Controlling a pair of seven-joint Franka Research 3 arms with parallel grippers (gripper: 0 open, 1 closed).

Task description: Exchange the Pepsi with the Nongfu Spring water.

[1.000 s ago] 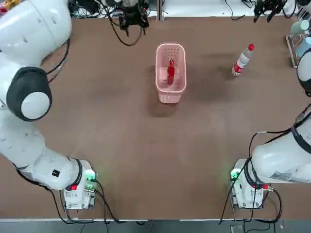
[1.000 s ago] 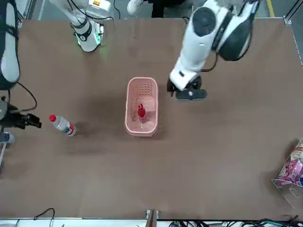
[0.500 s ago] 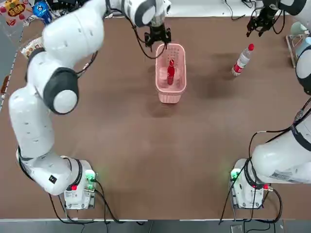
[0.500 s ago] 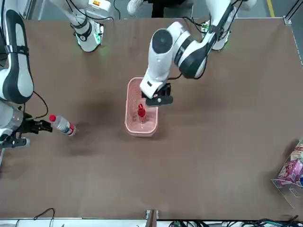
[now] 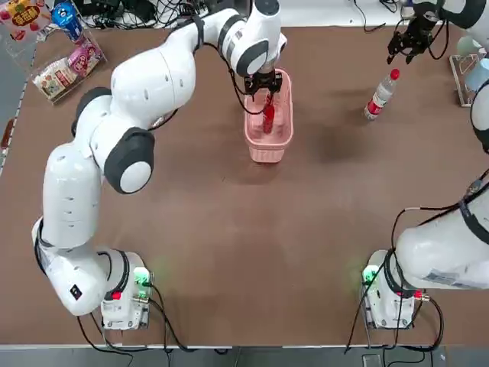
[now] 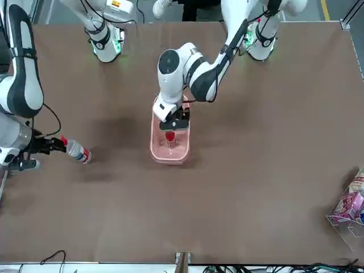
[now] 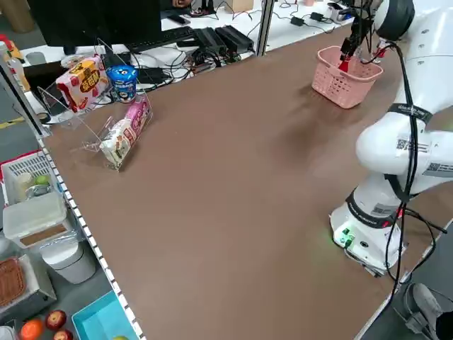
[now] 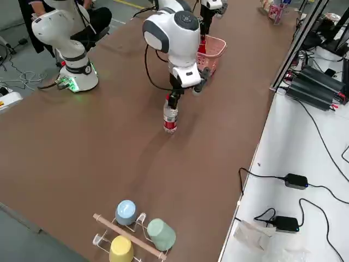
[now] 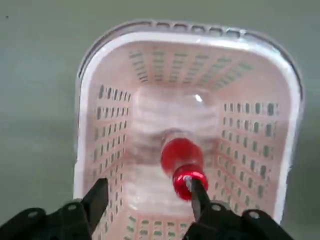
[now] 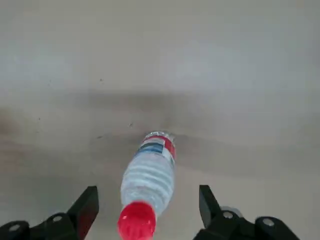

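The Pepsi [image 5: 268,115], a slender all-red bottle, stands upright inside a pink basket [image 5: 255,134] at the table's far middle. My left gripper [image 5: 263,86] hangs just above it, open; in the left wrist view the red bottle [image 9: 181,159] sits off-centre, its cap against one finger [image 9: 198,193]. The Nongfu Spring water [image 5: 380,96], clear with a red cap and red label, stands at the far right. My right gripper [image 5: 405,43] hovers open over its cap; in the right wrist view the water bottle [image 10: 148,175] lies centred between the fingers [image 10: 88,204].
A rack with cups [image 8: 136,232] stands at the table's right edge. A clear box of snack packets [image 5: 52,46] sits at the far left corner. Cables and power bricks [image 7: 212,39] line the far edge.
My left arm swung in from the far left and brought its gripper over the basket and the Pepsi. My right gripper moved in above the water bottle's cap.
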